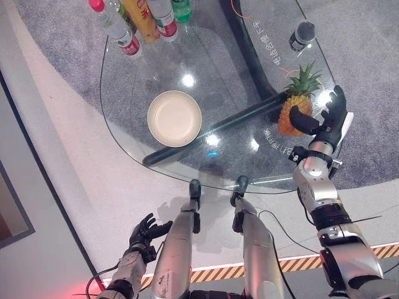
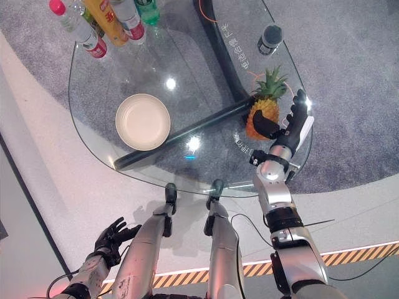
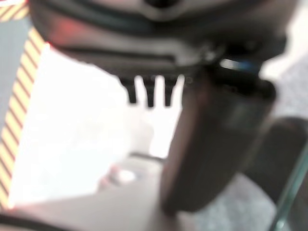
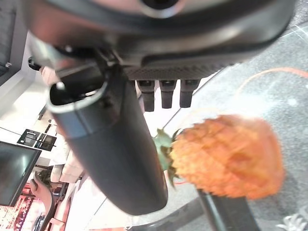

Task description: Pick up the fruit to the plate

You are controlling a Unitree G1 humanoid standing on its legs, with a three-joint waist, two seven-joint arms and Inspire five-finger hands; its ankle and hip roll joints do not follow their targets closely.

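Right hand (image 1: 329, 118) sits at about three o'clock on the rounded clear glass table (image 1: 124, 134), raised just beside the orange pineapple with its green leafy crown (image 1: 297, 104). From where I drive it, I see its fingers straight and spread, the thumb standing out toward the fruit's near side, nothing clasped. In the right wrist view the thumb (image 4: 115, 144) reaches alongside the pineapple (image 4: 226, 156) with a sliver of gap showing between them, so I read the hand as released, not gripping; whether it brushes the fruit from the far side I cannot tell.

Pineapple lies on its side on the glass, crown pointing toward twelve o'clock, resting over the dark tube-shaped table leg (image 1: 212, 131) that runs under the glass from it toward seven o'clock.

Round cream-coloured empty plate (image 1: 174, 118) lies left of the table's centre, well apart from the fruit, at nine o'clock of it.

At eleven to twelve o'clock on the table's far rim I see a cluster of plastic drink bottles (image 1: 140, 22), among them a clear one with a pink cap, a yellow one and a green one. A dark cylindrical can with a silver top (image 1: 302, 35) stands at one o'clock.

Left hand (image 1: 144, 233) hangs low at seven o'clock, off the table, over the pale floor (image 1: 75, 187), fingers loosely relaxed and holding nothing.
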